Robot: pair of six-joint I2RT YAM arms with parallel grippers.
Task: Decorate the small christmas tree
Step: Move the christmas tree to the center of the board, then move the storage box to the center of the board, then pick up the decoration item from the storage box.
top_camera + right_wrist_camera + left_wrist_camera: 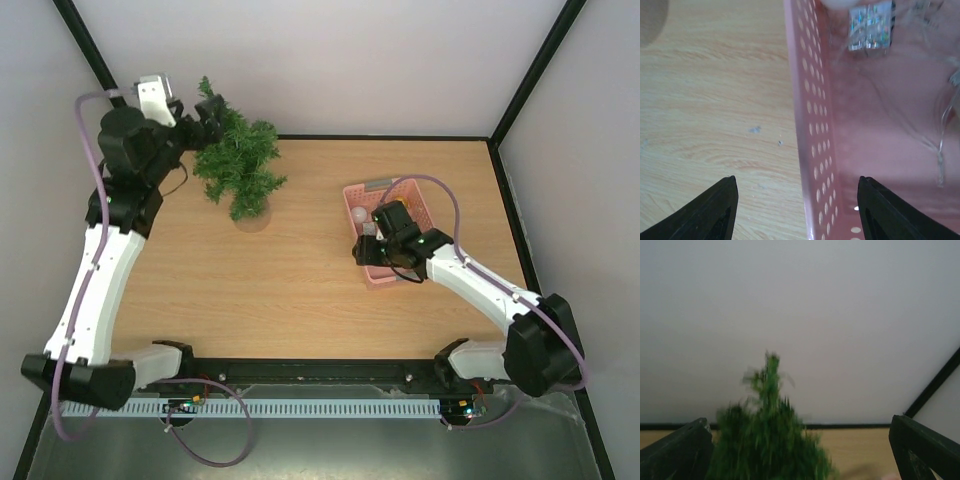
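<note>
Left hand (799,422) spread wide at the top of the small christmas tree (240,160), right hand (797,180) open over the basket's side.
Seen from the left wrist, the tree's blurred green tip rises between the two dark fingers (677,450), which stand far apart at the frame's edges; whether the near one touches the needles I cannot tell. The tree stands at the far left of the worktop (300,270), close to its back edge. Well apart on the right sits a pink perforated basket (815,125). The right hand's jaws straddle its left wall with a gap on either side, gripping nothing. Inside the basket lie a shiny faceted ornament (870,25) and some thin clear strands (940,150).
</note>
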